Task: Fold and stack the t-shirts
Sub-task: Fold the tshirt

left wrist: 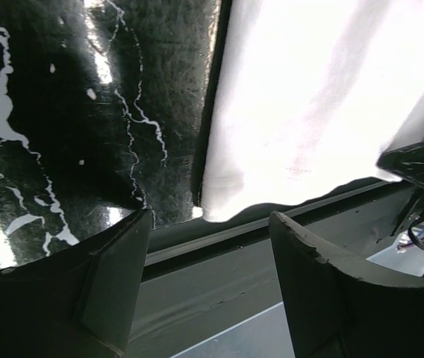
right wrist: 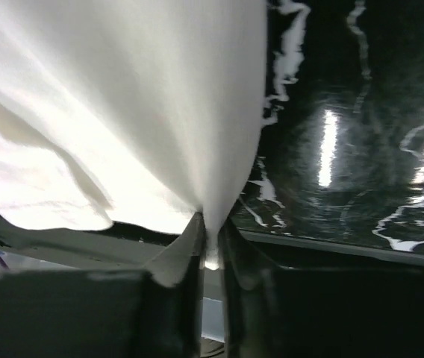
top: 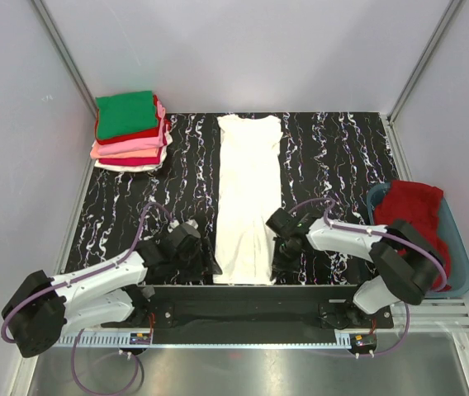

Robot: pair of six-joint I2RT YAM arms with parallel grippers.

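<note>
One long white t-shirt (top: pixel 249 198) points away from me; my right gripper (right wrist: pixel 210 235) pinches its near corner, left gripper (left wrist: pixel 208 224) spread, probably just beside.

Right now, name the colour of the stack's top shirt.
The top shirt is green, clearest from top external.

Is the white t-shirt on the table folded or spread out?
Partly folded: the white t-shirt lies as one long narrow strip, no sleeves showing, not folded crosswise.
</note>
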